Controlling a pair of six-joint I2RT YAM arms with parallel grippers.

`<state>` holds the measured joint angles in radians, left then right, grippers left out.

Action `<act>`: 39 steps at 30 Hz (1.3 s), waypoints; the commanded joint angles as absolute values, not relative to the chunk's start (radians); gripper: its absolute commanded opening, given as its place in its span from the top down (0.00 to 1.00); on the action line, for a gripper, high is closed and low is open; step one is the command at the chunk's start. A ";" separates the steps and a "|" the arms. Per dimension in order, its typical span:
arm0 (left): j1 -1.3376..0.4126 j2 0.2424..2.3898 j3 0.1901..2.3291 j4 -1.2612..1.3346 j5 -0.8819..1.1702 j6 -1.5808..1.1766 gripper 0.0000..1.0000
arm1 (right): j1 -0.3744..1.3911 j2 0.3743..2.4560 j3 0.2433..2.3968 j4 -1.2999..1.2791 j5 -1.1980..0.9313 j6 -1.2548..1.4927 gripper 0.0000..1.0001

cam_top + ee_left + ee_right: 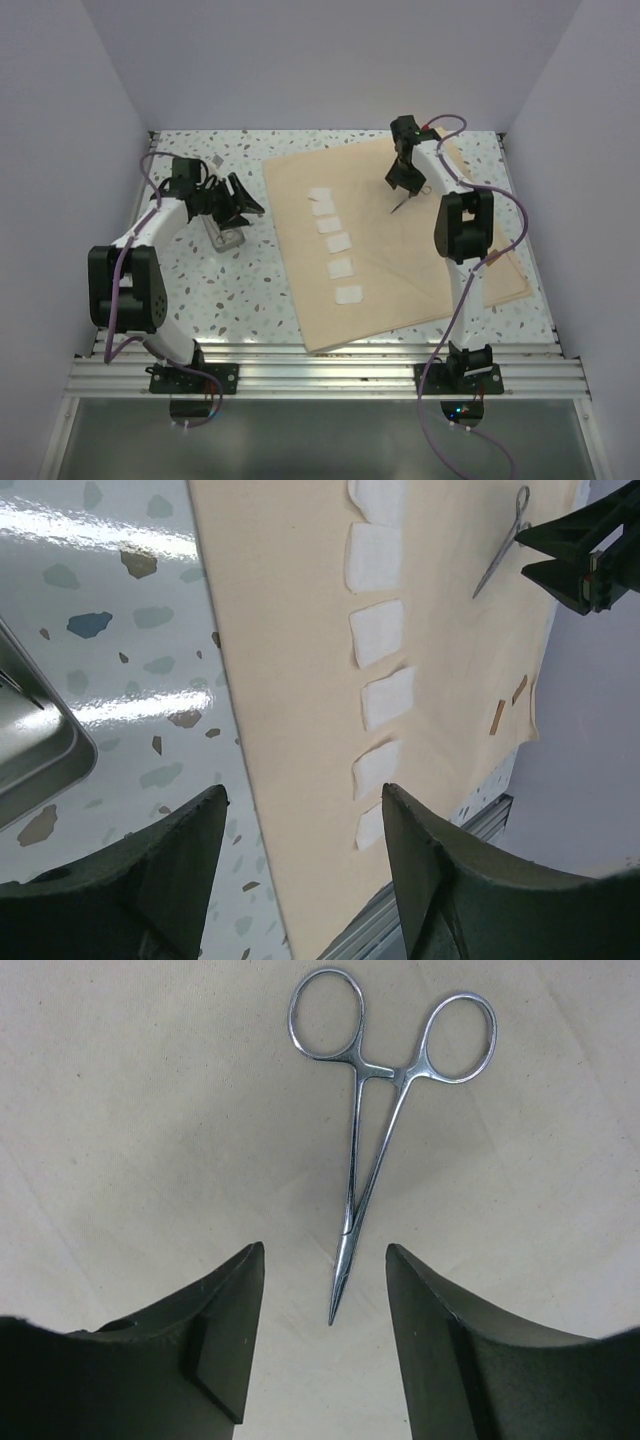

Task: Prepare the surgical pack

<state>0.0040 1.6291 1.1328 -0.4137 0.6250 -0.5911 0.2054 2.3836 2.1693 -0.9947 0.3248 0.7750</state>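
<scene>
On the far right part of the tan-beige square cloth sheet (pixel 400 280), spread flat on the speckled terrazzo tabletop (pixel 230 300), lies the slim steel ring-handled forceps (pixel 351 1222), blades closed, tip pointing in between the jaws of the right gripper (pixel 325 1260). Those jaws are apart and hold nothing; the forceps rests free on the cloth. A column of white gauze squares (pixel 339 243) sits on the sheet's left half, well apart from the forceps. Off the cloth to the left is the small silver rectangular tin (pixel 225 237) on bare tabletop, with the left gripper (pixel 302 795) hanging near it, jaws apart, empty. My read: the step is laying out contents before folding, roughly midway. To do it well, lower the right gripper and close it on the forceps with no sideways drag, since the fingertips look close enough to wrinkle the cloth or nudge the tip. Keep the forceps inboard of the edges so the folds cover it. When grasping, pinch across the shanks near the joint, not the rings. The tin looks slick: grip one wall and place it in the bare strip between gauze and forceps.
</scene>
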 commanded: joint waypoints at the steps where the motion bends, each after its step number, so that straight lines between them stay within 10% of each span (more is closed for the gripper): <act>1: -0.017 1.592 1.120 -0.379 0.653 -0.603 0.33 | 0.222 2.387 2.177 -1.012 0.357 0.761 0.44; 18: -0.015 1.605 1.126 -0.396 0.675 -0.578 0.33 | 0.219 2.422 2.004 -0.959 0.310 0.873 0.60; 28: -0.020 1.605 1.149 -0.410 0.683 -0.558 0.32 | 0.195 2.376 1.916 -0.916 0.272 0.856 1.00; 39: -0.044 1.557 1.115 -0.353 0.726 -0.592 0.31 | 0.144 2.178 1.847 -0.865 0.048 0.729 1.00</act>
<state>-0.0284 1.6081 1.1160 -0.4072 0.6746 -0.5827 0.1745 2.2845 1.8927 -0.8566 0.1810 0.7826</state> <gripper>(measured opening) 0.691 0.087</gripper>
